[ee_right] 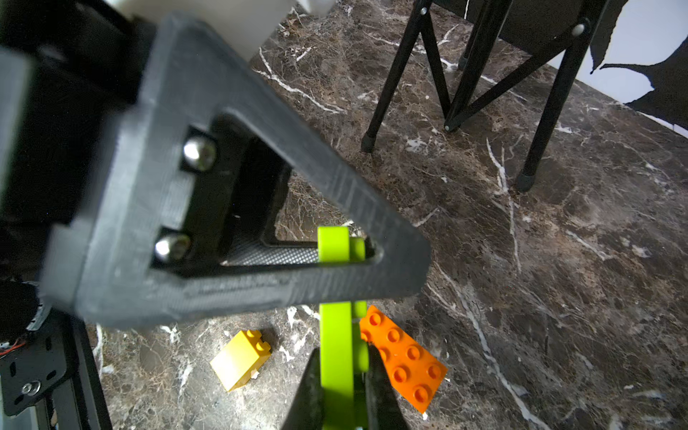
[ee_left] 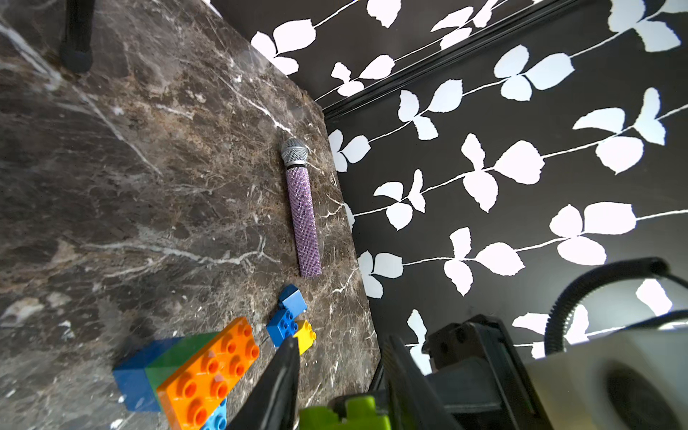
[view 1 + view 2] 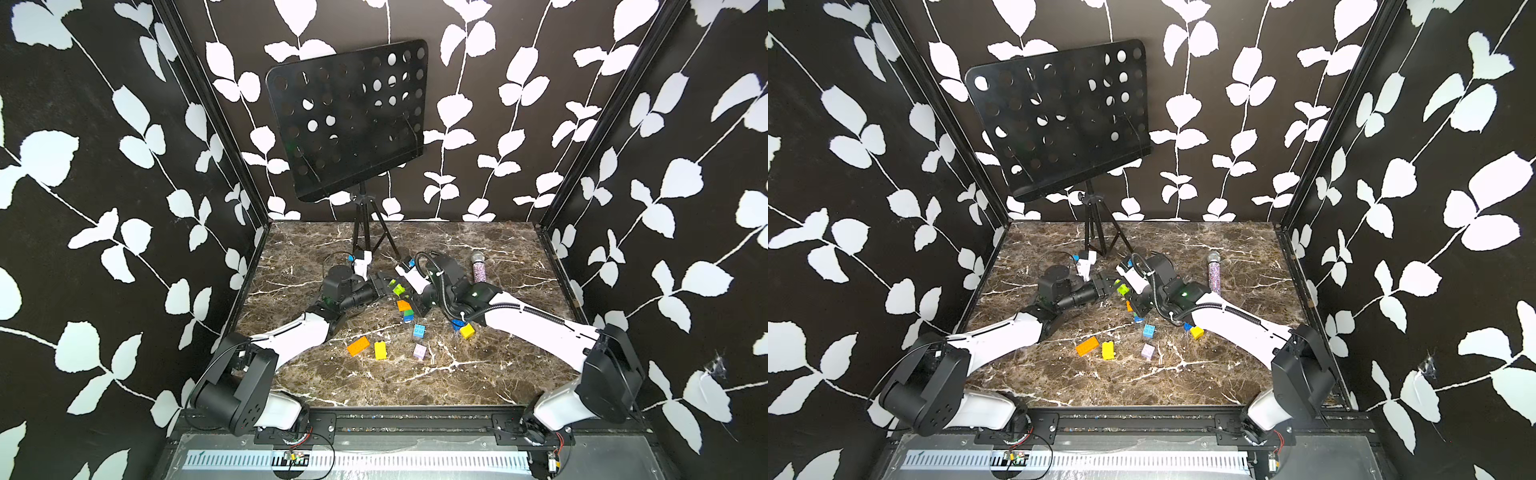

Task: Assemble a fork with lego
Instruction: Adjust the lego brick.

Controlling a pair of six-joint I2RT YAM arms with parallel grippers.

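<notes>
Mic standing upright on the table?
No, the microphone lies flat on its side on the marble table, close to the edge by the wall.

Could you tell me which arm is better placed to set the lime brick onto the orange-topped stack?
Probably the right. The right gripper has its jaws shut on the lime brick, close to the orange-topped stack. The left gripper only flanks the brick's far end; its grip is unclear.
</notes>
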